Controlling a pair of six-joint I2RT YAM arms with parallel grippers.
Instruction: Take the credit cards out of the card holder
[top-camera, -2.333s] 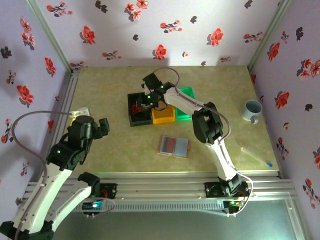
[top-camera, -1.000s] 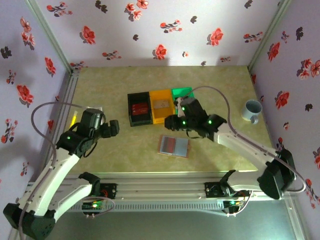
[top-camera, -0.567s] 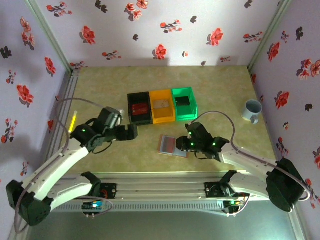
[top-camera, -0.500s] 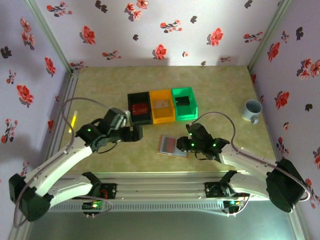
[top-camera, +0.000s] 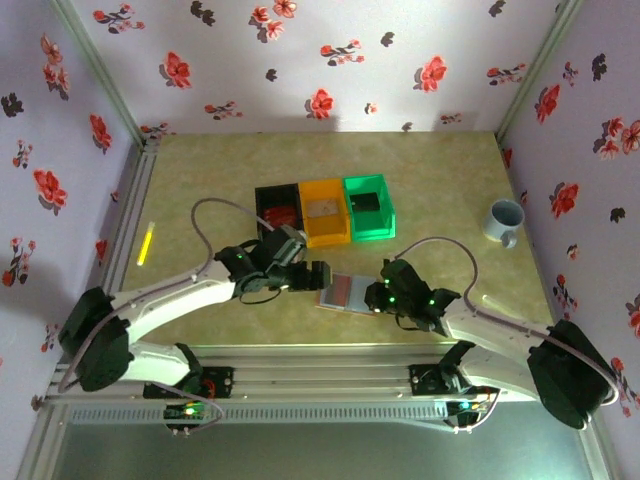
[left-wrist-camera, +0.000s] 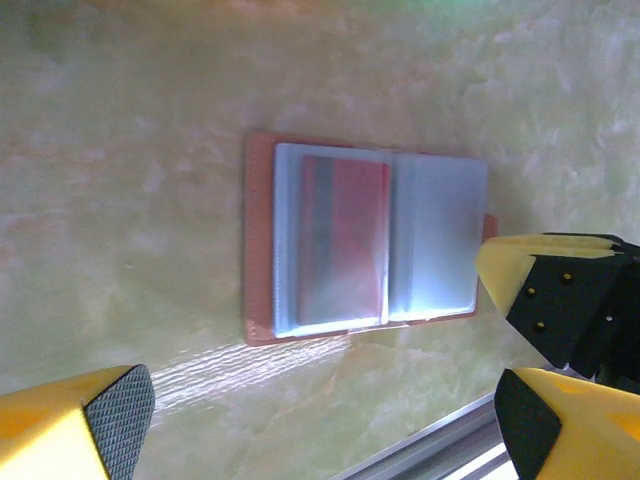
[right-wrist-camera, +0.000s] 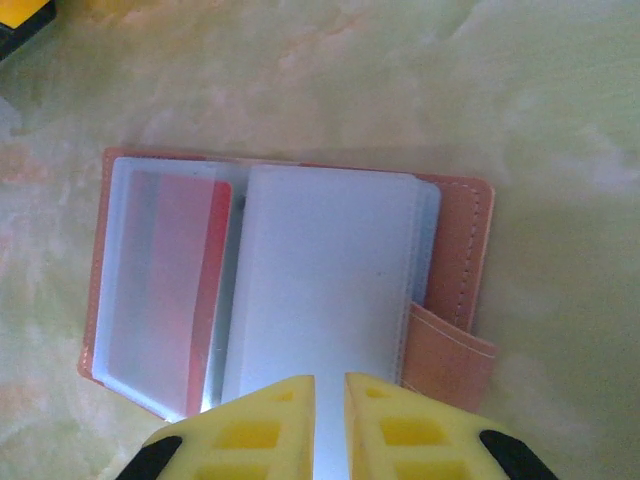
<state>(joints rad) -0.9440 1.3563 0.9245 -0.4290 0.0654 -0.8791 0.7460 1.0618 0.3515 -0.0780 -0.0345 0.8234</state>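
Two arms stretched out from the near edge of the table (top-camera: 200, 170), and their grippers flanked the card holder (top-camera: 348, 291), which lay open and flat a little nearer than the row of bins. From above, the left gripper (top-camera: 318, 275) sat just beside the holder's left edge and the right gripper (top-camera: 372, 297) at its right edge.

The left wrist camera made plain what the overhead view blurred. The left gripper (left-wrist-camera: 320, 420) was spread wide and empty above the card holder (left-wrist-camera: 365, 240). A red card (left-wrist-camera: 340, 235) sat under one clear sleeve, and one of the right gripper's yellow fingers (left-wrist-camera: 520, 262) was at the holder's opposite edge.

The right wrist camera brought out a stitched strap tab (right-wrist-camera: 450, 350) and showed the right gripper (right-wrist-camera: 330, 420) all but pinched together over the pale sleeve's edge. Whether it nipped the sleeve, I could not tell.

Farther back stood the black bin (top-camera: 278, 212), the orange bin (top-camera: 325, 211) and the green bin (top-camera: 367, 207), touching side by side, with something red in the black one. Well off to the right sat a mug (top-camera: 503, 220).
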